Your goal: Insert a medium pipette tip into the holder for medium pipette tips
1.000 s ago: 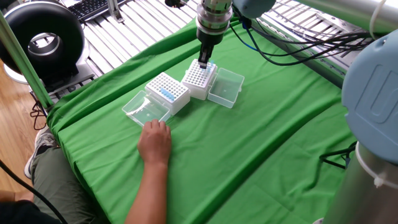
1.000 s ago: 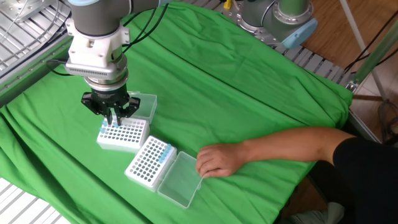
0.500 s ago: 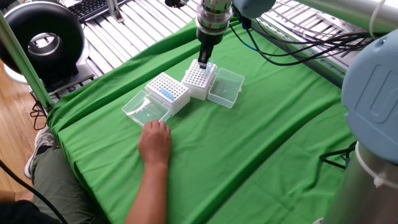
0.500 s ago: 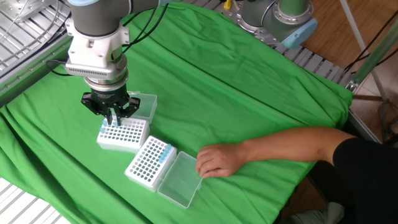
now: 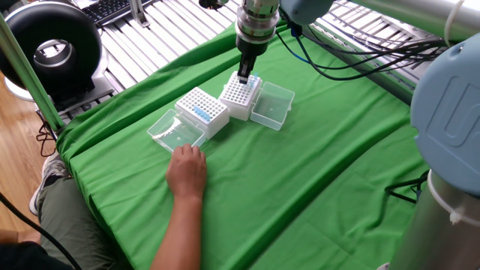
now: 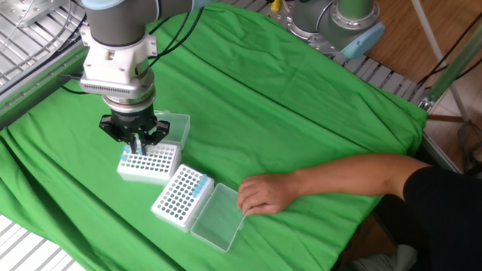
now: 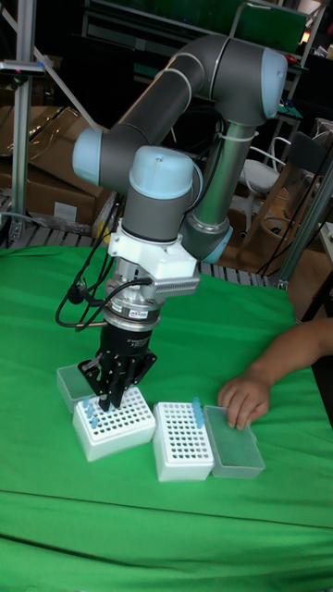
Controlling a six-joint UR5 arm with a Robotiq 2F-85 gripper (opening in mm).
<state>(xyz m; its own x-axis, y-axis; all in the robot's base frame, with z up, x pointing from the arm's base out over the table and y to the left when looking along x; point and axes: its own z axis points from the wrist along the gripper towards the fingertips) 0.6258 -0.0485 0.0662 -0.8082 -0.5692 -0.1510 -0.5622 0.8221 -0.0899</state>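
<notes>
Two white tip holders stand side by side on the green cloth. My gripper (image 5: 244,76) (image 6: 138,144) (image 7: 111,400) hangs straight down over the far holder (image 5: 238,97) (image 6: 148,163) (image 7: 116,424), at the edge where a few blue tips stand. Its fingers are close together on a thin pale-blue pipette tip, which they mostly hide. The tip's lower end is just at the holder's hole grid. The second holder (image 5: 201,111) (image 6: 181,196) (image 7: 182,440) carries a short row of blue tips along one edge.
A clear lid lies open beside each holder (image 5: 273,105) (image 5: 175,131). A person's hand (image 5: 186,171) (image 6: 263,193) (image 7: 242,398) rests on the cloth against the near lid, the forearm reaching in from the table edge. Metal rollers border the cloth.
The gripper has closed very slightly over the same corner of the far holder. The hand, holders and lids have not moved.
</notes>
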